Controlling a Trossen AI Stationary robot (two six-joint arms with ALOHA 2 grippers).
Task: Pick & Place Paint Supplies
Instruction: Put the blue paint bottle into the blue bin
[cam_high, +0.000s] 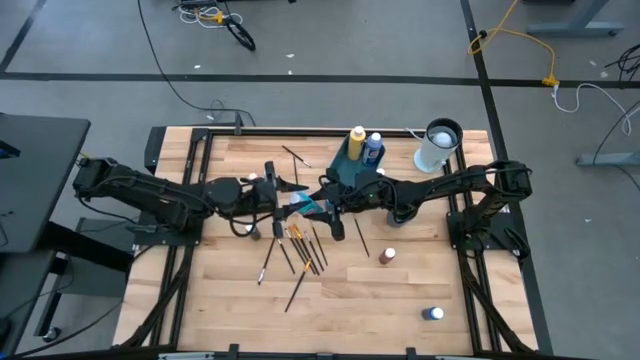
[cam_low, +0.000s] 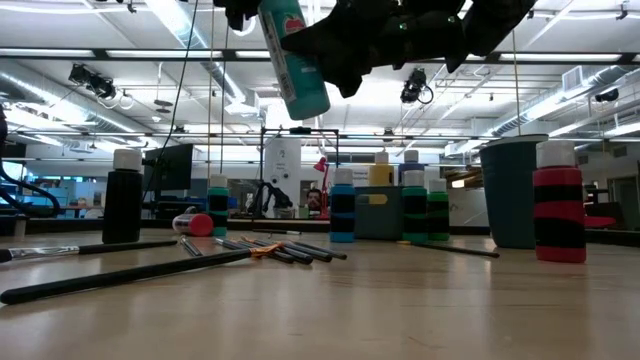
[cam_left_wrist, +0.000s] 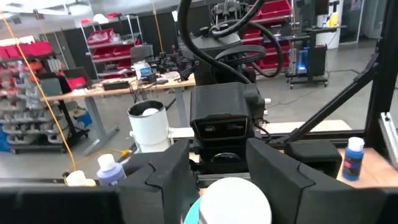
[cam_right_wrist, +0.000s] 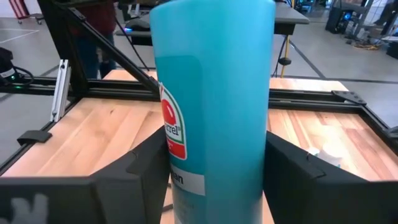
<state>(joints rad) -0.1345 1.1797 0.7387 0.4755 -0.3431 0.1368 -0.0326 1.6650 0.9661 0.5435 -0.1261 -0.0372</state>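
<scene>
Holding a teal bottle (cam_right_wrist: 211, 106) in mid-air over the brushes (cam_high: 300, 245): right gripper (cam_high: 322, 207) fingers flank its body, left gripper (cam_high: 283, 200) straddles its white cap (cam_left_wrist: 235, 200). Red label badge, lettering unreadable. The right gripper clamps the bottle.

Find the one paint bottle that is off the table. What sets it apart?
The teal bottle: it hangs in the air above the brushes between both pincers, while every other bottle stands or lies on the table.
</scene>
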